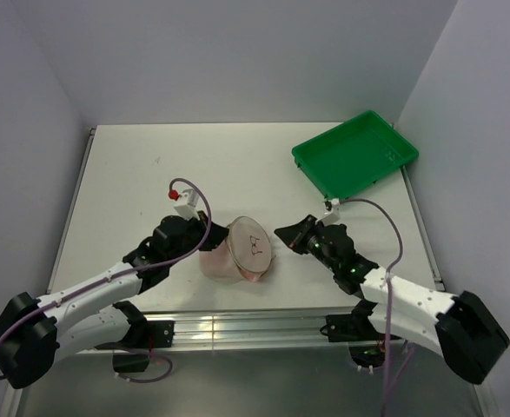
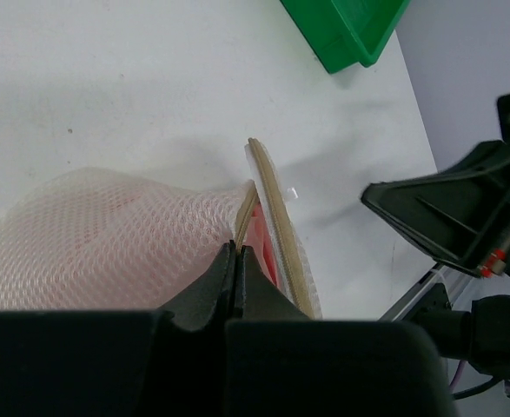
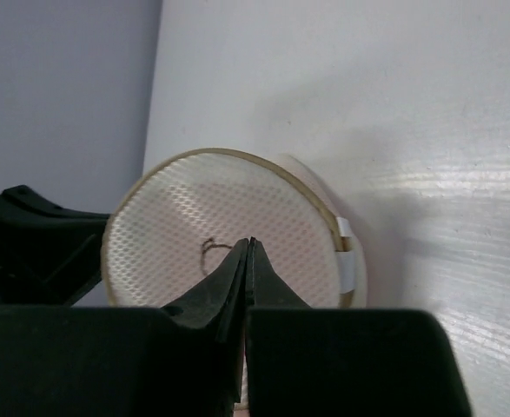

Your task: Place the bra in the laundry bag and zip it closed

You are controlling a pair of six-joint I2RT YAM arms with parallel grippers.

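Note:
The laundry bag (image 1: 253, 244) is a round cream mesh pouch at the table's front middle. One half stands on edge with its dark mark facing right, and the zip rim (image 2: 278, 228) gapes. The pale pink bra (image 1: 217, 264) lies inside the other half; it shows through the mesh (image 2: 98, 248) and in the gap. My left gripper (image 1: 206, 241) is shut on the bag's rim at its left side (image 2: 237, 250). My right gripper (image 1: 282, 234) is shut and empty, just right of the bag and apart from it. In the right wrist view its tips (image 3: 248, 243) point at the marked face (image 3: 176, 234).
A green plastic tray (image 1: 355, 155) stands at the back right, also in the left wrist view (image 2: 350, 30). A small white block with a red knob (image 1: 183, 198) sits on the left arm's cable. Grey walls close the table's back and sides.

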